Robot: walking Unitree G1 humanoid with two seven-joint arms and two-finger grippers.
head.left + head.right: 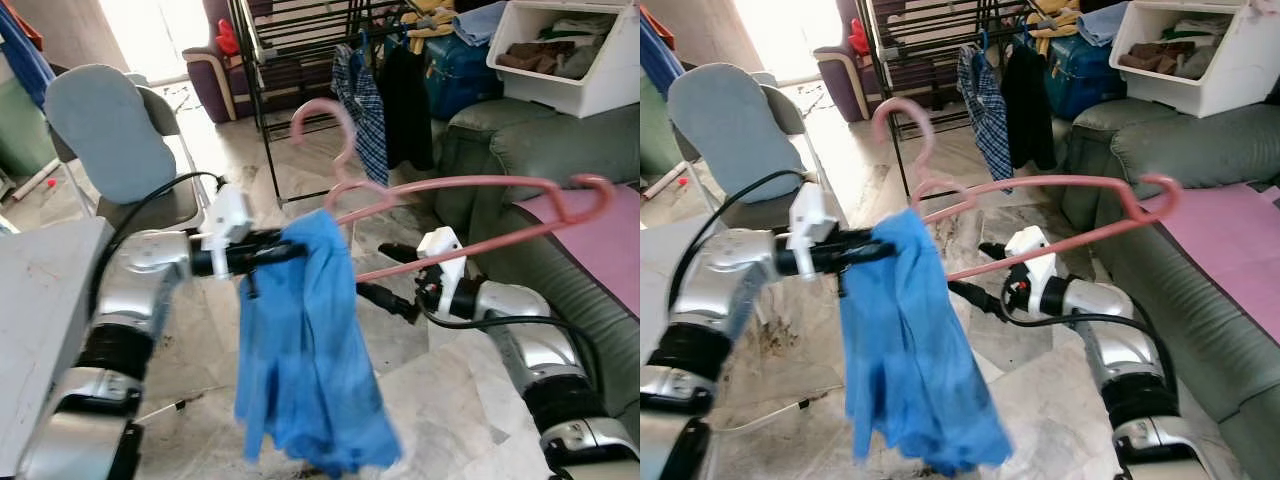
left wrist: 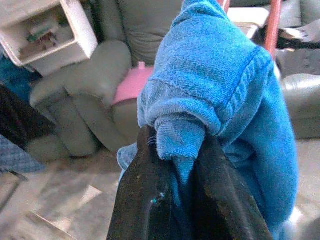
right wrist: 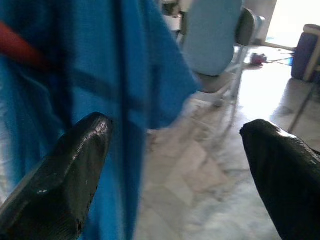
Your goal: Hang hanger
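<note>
Status check: pink hanger (image 1: 470, 215) is up in the air w/ a blue towel-ish cloth (image 1: 305, 350) draped on its left end, hook pointing up. Left gripper (image 1: 295, 245) is clamped on a bunched fold of that cloth, clear in the left wrist view. Right gripper (image 1: 400, 280) sits just under the hanger's lower bar, fingers spread wide, holding nothing afaict. Using the black drying rack (image 1: 300, 40) as landmark: hanger is well in front of it and nowhere near touching a rail. So imo cloth-on-hanger isn't done yet, actual hanging isn't either. Still needs carrying over to the rack, then hook over a bar.
</note>
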